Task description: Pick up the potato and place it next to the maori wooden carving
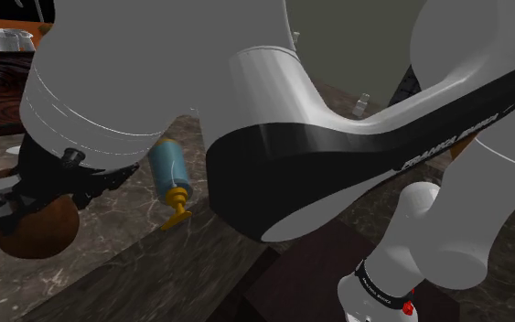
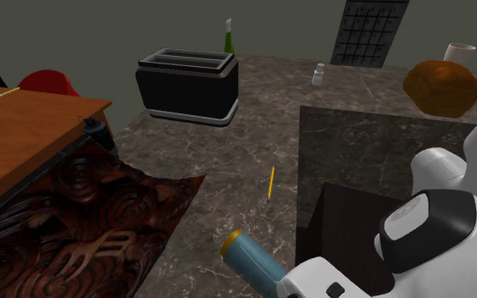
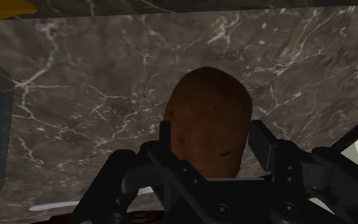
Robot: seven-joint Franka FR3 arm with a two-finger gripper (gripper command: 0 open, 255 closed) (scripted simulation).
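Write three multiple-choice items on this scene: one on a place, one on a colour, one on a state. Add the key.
1. The green bottle stands: A behind the black toaster; B in front of it; C on top of it.
2. The body of the lying pump bottle is: A red; B blue; C white.
3. The potato is: A lying beside open jaws; B on top of the toaster; C clasped between the jaws.

Key: 1 A, its neck rises past the toaster's far edge. 2 B, blue body, yellow pump. 3 C, the jaws press both its sides in the wrist view.
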